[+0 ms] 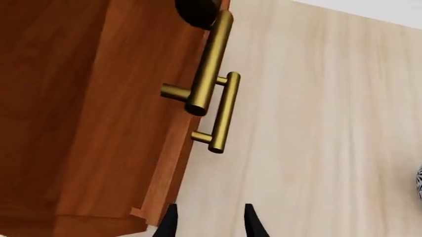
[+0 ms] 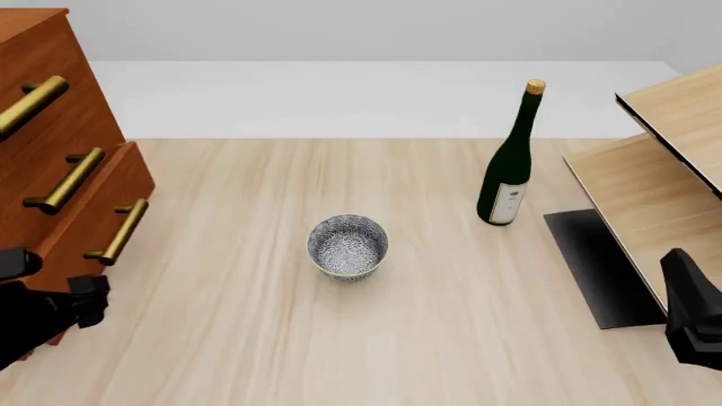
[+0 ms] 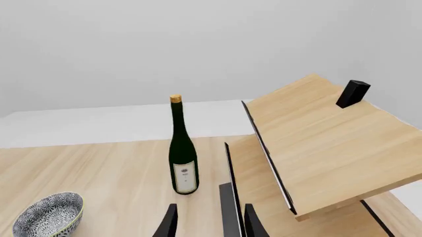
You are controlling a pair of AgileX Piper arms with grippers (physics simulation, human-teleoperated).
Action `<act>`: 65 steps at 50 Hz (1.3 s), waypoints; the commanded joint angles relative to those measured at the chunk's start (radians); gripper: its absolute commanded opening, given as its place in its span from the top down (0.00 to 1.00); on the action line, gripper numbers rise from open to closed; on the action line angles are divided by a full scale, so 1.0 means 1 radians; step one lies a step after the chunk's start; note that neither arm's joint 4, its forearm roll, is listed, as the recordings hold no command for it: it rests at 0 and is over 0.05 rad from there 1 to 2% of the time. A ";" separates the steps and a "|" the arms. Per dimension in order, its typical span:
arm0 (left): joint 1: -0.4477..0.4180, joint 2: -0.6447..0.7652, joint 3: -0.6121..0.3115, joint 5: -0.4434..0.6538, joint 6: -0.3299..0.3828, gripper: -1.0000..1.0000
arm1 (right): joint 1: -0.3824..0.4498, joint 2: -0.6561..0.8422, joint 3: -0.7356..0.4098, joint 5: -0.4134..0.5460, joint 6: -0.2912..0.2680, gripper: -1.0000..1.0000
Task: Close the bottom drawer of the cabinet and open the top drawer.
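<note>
hovering: left gripper [image 1: 209,222] by bottom drawer [image 2: 96,216], apart.

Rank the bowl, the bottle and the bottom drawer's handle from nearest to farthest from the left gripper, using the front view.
1. Bottom drawer's handle: just above the left gripper, at the left edge.
2. Bowl: mid-table, to its right.
3. Bottle: far right, further back.

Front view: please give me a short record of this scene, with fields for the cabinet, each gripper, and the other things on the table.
cabinet: at the table's left edge, three brass bar handles
bottom drawer: sticks out past the others
top drawer: not pulled out
left gripper: open, holds nothing, beside the cabinet's lower front
right gripper: open, holds nothing
bowl: patterned, mid-table
bottle: green, upright
shelf: pale wood, right side
</note>
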 commanded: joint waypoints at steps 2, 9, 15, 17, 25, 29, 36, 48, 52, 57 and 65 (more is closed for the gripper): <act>0.037 0.008 0.015 -0.043 0.038 0.00 | 0.000 -0.003 0.000 0.003 0.000 0.00; 0.051 0.049 0.029 -0.095 0.056 0.00 | -0.001 -0.002 0.000 0.002 0.002 0.00; 0.063 0.063 0.034 -0.119 0.069 0.00 | -0.001 -0.006 0.000 0.005 0.001 0.00; 0.063 0.063 0.034 -0.119 0.069 0.00 | -0.001 -0.006 0.000 0.005 0.001 0.00; 0.102 0.071 0.029 -0.145 0.100 0.00 | -0.001 -0.003 0.000 0.003 0.001 0.00; 0.110 0.068 0.025 -0.142 0.104 0.00 | 0.000 -0.003 -0.001 0.003 0.001 0.00; 0.125 0.049 0.026 -0.130 0.113 0.00 | 0.000 0.000 -0.001 0.001 0.001 0.00; 0.115 0.041 0.016 -0.112 0.111 0.00 | 0.000 -0.001 -0.001 0.002 0.002 0.00; 0.097 0.025 0.011 -0.087 0.101 0.00 | 0.000 -0.003 -0.001 0.003 0.003 0.00; 0.057 0.021 0.011 -0.074 0.087 0.00 | -0.001 -0.003 -0.001 0.003 0.004 0.00; -0.013 0.023 0.023 -0.072 0.066 0.00 | -0.002 -0.005 -0.001 0.005 0.005 0.00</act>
